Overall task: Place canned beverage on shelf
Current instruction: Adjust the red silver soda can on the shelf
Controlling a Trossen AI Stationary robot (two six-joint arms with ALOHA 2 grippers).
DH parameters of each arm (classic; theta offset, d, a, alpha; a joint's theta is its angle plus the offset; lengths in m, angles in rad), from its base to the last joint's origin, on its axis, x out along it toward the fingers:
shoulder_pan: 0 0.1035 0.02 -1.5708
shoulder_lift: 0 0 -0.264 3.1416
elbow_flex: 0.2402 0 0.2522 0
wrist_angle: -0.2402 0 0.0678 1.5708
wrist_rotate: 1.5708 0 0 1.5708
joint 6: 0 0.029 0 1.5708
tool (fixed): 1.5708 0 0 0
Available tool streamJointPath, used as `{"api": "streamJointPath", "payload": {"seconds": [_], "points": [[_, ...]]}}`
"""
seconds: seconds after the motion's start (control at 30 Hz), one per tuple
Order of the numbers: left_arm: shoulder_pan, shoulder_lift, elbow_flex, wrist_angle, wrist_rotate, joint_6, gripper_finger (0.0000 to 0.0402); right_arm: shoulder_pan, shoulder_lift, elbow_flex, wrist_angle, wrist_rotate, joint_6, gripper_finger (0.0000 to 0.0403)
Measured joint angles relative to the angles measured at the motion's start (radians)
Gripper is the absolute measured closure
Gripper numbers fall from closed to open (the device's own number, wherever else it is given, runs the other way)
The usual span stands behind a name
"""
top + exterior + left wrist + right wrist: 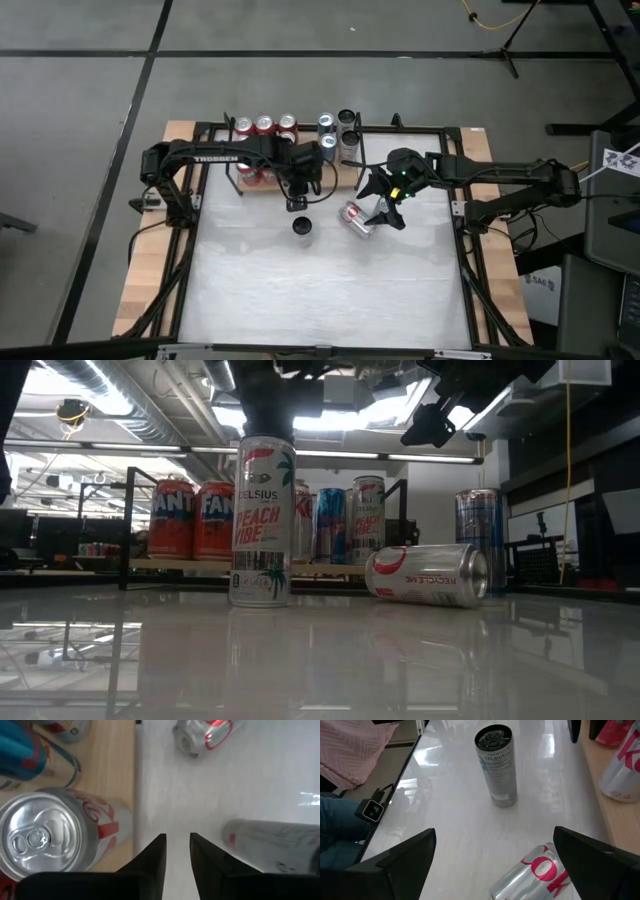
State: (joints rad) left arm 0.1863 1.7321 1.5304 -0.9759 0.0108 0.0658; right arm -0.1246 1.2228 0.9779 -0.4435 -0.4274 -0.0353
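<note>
A silver-and-red can (357,218) lies on its side on the white table; it also shows in the low view (428,575) and the right wrist view (535,875). My right gripper (385,205) hangs open above it, a finger on either side, touching nothing. A tall white Celsius can (302,227) stands upright on the table and shows in the low view (262,520) too. My left gripper (177,850) hovers between this can and the shelf (345,182), fingers nearly together and empty. The shelf is a light-brown board with black rails at the table's far edge.
Several cans stand on the shelf: red ones (263,125) at its left, blue and silver ones (338,128) at its right. A silver-and-red can (55,832) stands close by my left gripper. A person's pink and blue clothing (350,750) shows beyond the table edge.
</note>
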Motion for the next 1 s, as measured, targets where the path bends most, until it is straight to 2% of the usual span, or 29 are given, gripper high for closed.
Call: {"api": "streamJointPath", "payload": {"seconds": [0.57,1.0], "points": [[0.008,0.000,-0.036,0.066,-0.211,-0.001,0.0338,0.000,0.000,0.000,0.000,0.001,0.000,0.0010],[0.066,0.000,-0.036,0.121,-0.219,-0.001,0.0338,0.000,0.000,0.000,0.000,0.001,0.000,0.0010]]}}
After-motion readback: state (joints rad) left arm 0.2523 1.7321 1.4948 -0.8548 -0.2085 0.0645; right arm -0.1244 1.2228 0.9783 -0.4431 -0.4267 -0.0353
